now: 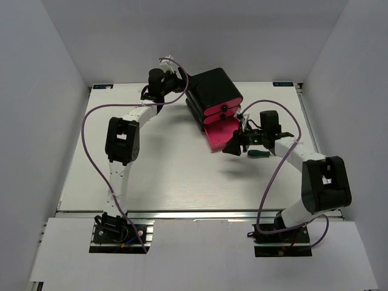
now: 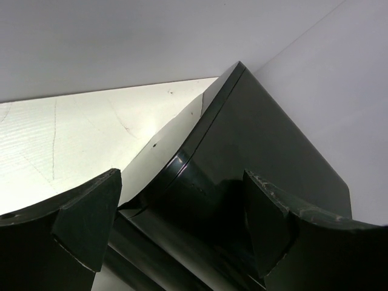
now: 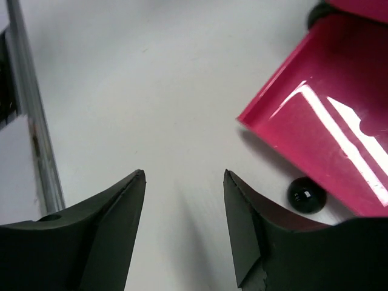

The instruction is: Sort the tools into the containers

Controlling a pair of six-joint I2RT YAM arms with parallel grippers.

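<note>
Nearest the bases, the right gripper point(image 3: 183, 174) hangs over the table point(image 1: 170, 170) with its jaws parted and nothing between them. Just beside it lies the green-handled screwdriver point(image 1: 259, 153) (out on the table, not in any drawer), so that tool is not yet sorted. Next comes the bottom pink drawer point(image 3: 315, 121), pulled out, its black knob point(image 3: 306, 195) near the right fingers. The glare makes it hard to tell whether anything lies inside. The two upper drawers point(image 1: 222, 104) look closed. Farthest off, the left gripper point(image 2: 180, 174) stands wide, straddling a rear corner of the black box point(image 1: 212, 85) without clearly clamping it. No other tools show.
</note>
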